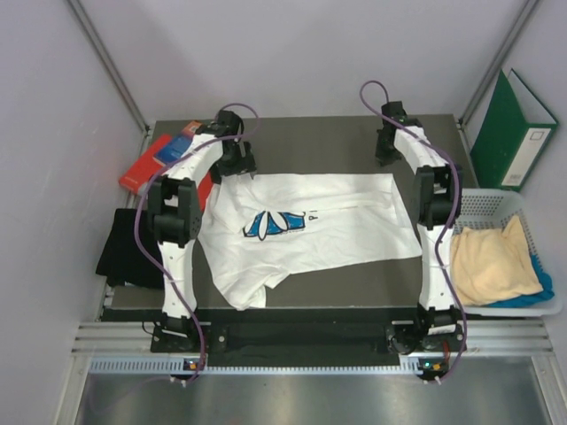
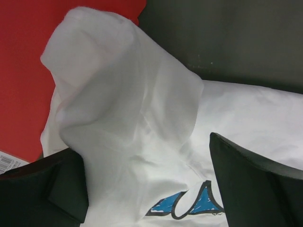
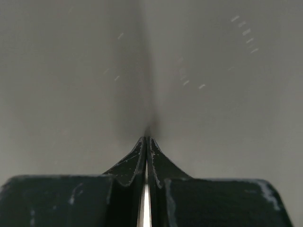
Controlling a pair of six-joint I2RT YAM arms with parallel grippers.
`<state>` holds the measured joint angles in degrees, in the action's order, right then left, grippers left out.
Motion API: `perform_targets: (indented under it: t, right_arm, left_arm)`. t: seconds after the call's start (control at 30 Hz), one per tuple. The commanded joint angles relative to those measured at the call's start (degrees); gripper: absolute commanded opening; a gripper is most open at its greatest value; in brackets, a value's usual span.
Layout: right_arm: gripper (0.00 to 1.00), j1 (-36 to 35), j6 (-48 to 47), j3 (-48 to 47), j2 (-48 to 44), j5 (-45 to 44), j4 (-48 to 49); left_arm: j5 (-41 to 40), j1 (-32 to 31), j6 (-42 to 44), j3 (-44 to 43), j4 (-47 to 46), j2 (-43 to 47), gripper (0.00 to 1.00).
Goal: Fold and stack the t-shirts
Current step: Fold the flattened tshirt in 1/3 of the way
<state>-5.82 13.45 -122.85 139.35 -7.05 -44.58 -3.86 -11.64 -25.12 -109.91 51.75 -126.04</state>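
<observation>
Four t-shirts in view; white t-shirt [image 1: 328,221] with blue daisy print lies spread mid-table [image 1: 354,283]; left gripper [image 2: 147,184] at its far left corner, jaws wide apart, raised fold of white cloth between them, unclamped; right gripper [image 3: 147,138] just beyond shirt's far right corner, jaws pressed together on nothing; black t-shirt [image 1: 124,248] drapes over table's left edge; pale yellow t-shirt [image 1: 490,261] and blue t-shirt [image 1: 536,292] in basket [image 1: 496,202] at right; red book [image 1: 142,168] near left gripper.

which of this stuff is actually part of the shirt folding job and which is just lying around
Part of the job: white t-shirt with blue print, black t-shirt, pale yellow t-shirt, blue t-shirt.
Just lying about: red book, blue book, green binder, white mesh basket.
</observation>
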Motion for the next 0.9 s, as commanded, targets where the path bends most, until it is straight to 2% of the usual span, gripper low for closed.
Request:
perform_targets:
  t: [0.0, 0.17, 0.2, 0.23, 0.27, 0.3, 0.33, 0.37, 0.5, 0.63, 0.77, 0.87]
  right_arm:
    - [0.00, 2.66, -0.27, -8.72, 3.29, -7.72, -1.39]
    - [0.00, 4.94, -0.18, -10.57, 4.44, -3.52, 0.80]
    - [0.00, 4.95, -0.27, -10.31, 4.01, -1.67, 0.89]
    - [0.00, 5.03, -0.44, -9.61, 2.43, 0.09, 1.42]
    - [0.00, 4.95, -0.79, -7.60, 1.29, 1.50, 2.38]
    - [0.00, 4.95, -0.54, -6.28, 0.23, 3.43, 2.82]
    - [0.00, 4.86, -0.36, -4.87, -2.48, 4.58, 3.96]
    - [0.00, 4.86, -0.27, -2.07, -3.90, 5.89, 4.23]
    - [0.00, 3.98, -0.88, 4.62, -10.84, 9.68, 4.85]
    - [0.00, 3.10, -2.29, 13.66, -18.83, 13.54, 5.73]
    - [0.00, 1.87, -3.26, 17.99, -21.40, 17.06, 3.80]
    - [0.00, 0.73, -4.22, 21.24, -22.01, 18.30, 3.36]
  left_arm:
    - [0.69, 0.04, -0.45, -3.29, 0.20, 3.60, 0.99]
    - [2.01, 0.04, -0.36, -3.38, 1.77, 2.82, 0.99]
    - [2.19, 0.04, -0.54, -3.56, 2.48, 2.47, 0.98]
    - [2.36, 0.04, -0.54, -3.73, 3.00, 2.12, 0.92]
    - [2.80, 0.04, -0.63, -3.73, 3.62, 1.68, 0.72]
    - [2.89, 0.04, -0.63, -3.21, 4.49, 1.50, 0.45]
    - [2.89, 0.04, -0.80, -2.77, 4.59, 1.67, 0.14]
    - [2.46, 0.04, -1.06, -2.25, 4.85, 2.11, 0.00]
    - [3.24, 0.04, -1.42, 0.13, 4.59, 4.30, 0.00]
    - [3.59, 0.56, -2.64, -1.44, 8.61, 6.77, 0.00]
    - [4.65, 0.92, -4.40, -4.52, 16.53, 8.35, 0.00]
    - [4.56, 1.44, -5.81, -2.08, 19.35, 11.60, 0.00]
